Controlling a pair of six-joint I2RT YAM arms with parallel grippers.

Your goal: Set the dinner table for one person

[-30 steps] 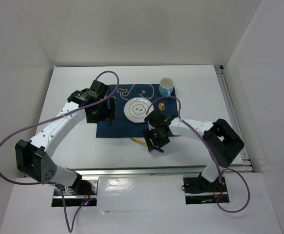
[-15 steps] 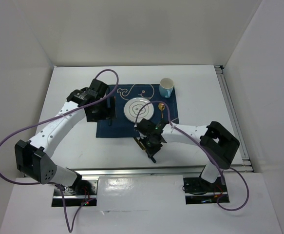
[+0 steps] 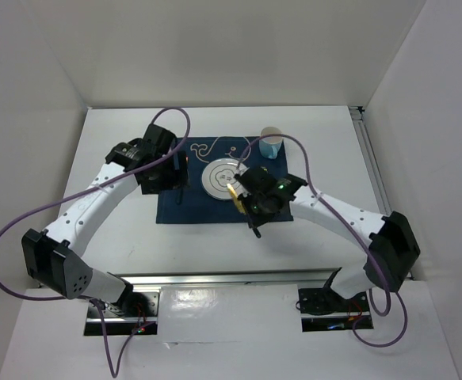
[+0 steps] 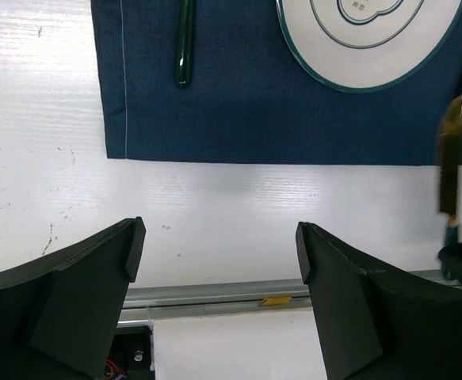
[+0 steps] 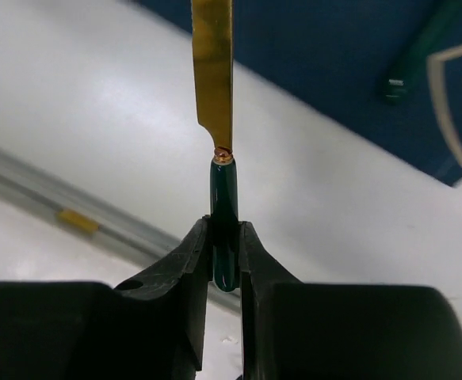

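Looking down from the top view, you have the white tabletop [image 3: 191,245] filling the middle of the frame, with metal rails along its right and lower edges. A navy placemat [image 3: 187,207] lies at its centre and carries a plate [image 3: 215,176]. A cup [image 3: 272,144] stands at the placemat's upper right corner. The left fingers [image 3: 173,176] hang over the placemat's left part, just left of the plate. The right fingers [image 3: 248,203] sit just below and right of the plate. A knife [image 3: 232,191] juts from them, its gold blade close against the plate's lower right rim; you cannot tell whether it touches.

In the left wrist view, your left fingers stand wide apart with nothing between them, over bare tabletop below the placemat. A green handle [image 4: 183,47] lies on the placemat at upper left. The knife shows blurred at the right edge.

In the right wrist view, your right fingers are clamped on the knife's green handle. The gold blade runs straight up the frame over white tabletop to the placemat. A second handle [image 5: 417,51], also green, lies on the placemat at upper right.
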